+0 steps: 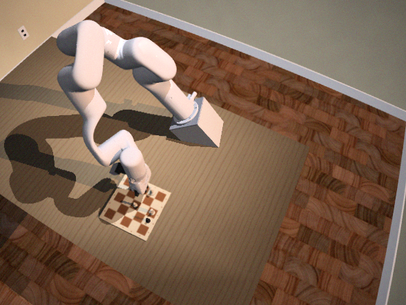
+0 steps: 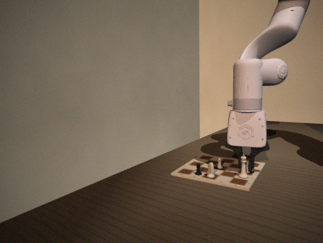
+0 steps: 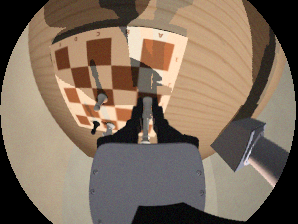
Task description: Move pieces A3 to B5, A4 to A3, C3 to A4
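A small chessboard (image 1: 142, 230) (image 2: 238, 181) (image 3: 100, 51) lies on the table. My gripper (image 1: 141, 190) (image 2: 246, 164) (image 3: 147, 104) stands low over the board's far edge, shut on a pale piece (image 3: 148, 117) that rests on its square. The fingers mostly hide this piece in the top and exterior views. A tall white king (image 2: 243, 166) stands right in front of the fingers. A white pawn (image 2: 220, 163), a taller white piece (image 2: 210, 170) and a black pawn (image 2: 198, 169) (image 1: 148, 219) (image 3: 97, 124) stand further along the board. Square labels show along the board's edge in the wrist view.
The robot's base block (image 1: 200, 124) stands on the table behind the board. The arm arches over the board's far side. The table's edge runs to the right of the board, with wooden floor (image 1: 328, 172) beyond.
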Motion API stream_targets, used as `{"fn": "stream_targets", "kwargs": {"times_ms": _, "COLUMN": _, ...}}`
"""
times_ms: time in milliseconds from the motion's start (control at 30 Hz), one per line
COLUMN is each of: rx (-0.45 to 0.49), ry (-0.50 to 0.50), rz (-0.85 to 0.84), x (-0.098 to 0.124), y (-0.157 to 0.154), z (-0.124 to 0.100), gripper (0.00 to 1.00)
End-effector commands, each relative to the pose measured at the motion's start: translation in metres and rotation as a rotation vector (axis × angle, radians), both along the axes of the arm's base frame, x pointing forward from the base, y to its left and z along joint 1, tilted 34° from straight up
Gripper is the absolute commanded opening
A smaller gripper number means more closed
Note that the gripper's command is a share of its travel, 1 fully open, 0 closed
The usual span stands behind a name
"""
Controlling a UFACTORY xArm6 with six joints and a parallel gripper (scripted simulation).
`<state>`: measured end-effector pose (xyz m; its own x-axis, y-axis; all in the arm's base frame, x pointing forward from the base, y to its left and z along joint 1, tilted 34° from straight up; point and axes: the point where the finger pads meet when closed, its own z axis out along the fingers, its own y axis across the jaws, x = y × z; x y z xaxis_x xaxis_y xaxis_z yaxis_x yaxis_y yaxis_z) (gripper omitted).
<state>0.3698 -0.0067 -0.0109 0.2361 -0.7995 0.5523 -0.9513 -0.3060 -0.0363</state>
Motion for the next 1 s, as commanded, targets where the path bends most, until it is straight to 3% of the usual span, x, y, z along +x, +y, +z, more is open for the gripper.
{"fn": "stream_targets", "kwargs": {"times_ms": 0, "rx": 0.001, "ry": -0.002, "rz": 0.001, "x": 0.001, "y": 0.001, "z": 0.001, "gripper": 0.0}}
{"fn": "stream_targets", "kwargs": {"times_ms": 233, "rx": 0.001, "ry": -0.002, "rz": 0.001, "x": -0.002, "y": 0.008, "z": 0.012, "gripper": 0.0}}
{"fn": "stream_targets", "kwargs": {"times_ms": 567, "rx": 0.001, "ry": -0.002, "rz": 0.001, "x": -0.015, "y": 0.043, "z": 0.069, "gripper": 0.0}}
{"fn": "stream_targets", "kwargs": {"times_ms": 967, "rx": 0.001, "ry": -0.002, "rz": 0.001, "x": -0.019, "y": 0.052, "z": 0.084, "gripper": 0.0}}
